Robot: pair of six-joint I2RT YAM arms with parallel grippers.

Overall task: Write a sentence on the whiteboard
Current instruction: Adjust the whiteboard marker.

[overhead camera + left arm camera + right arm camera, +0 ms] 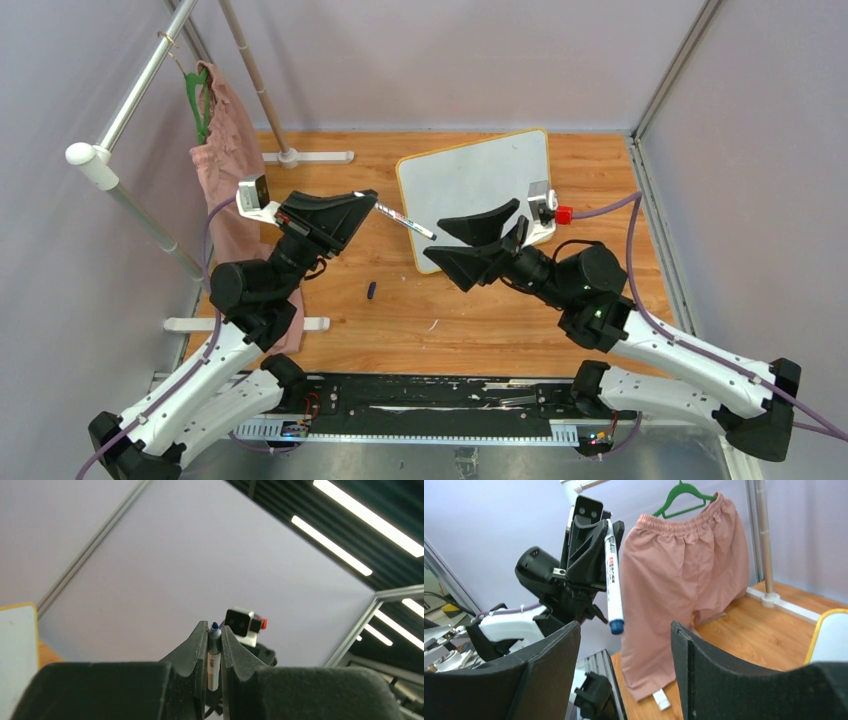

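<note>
The whiteboard (480,180) sits blank just beyond my right gripper (435,240), whose jaws stand apart. My left gripper (365,203) is clamped on the uncapped marker (404,219). I'd carry its tip over the board, tilt down and touch lightly.

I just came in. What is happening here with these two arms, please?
The left gripper is shut on a marker, whose blue end points toward the right arm. The right gripper stands open just in front of that end and holds nothing. The whiteboard sits on the table beyond them, and no writing shows on it.
</note>
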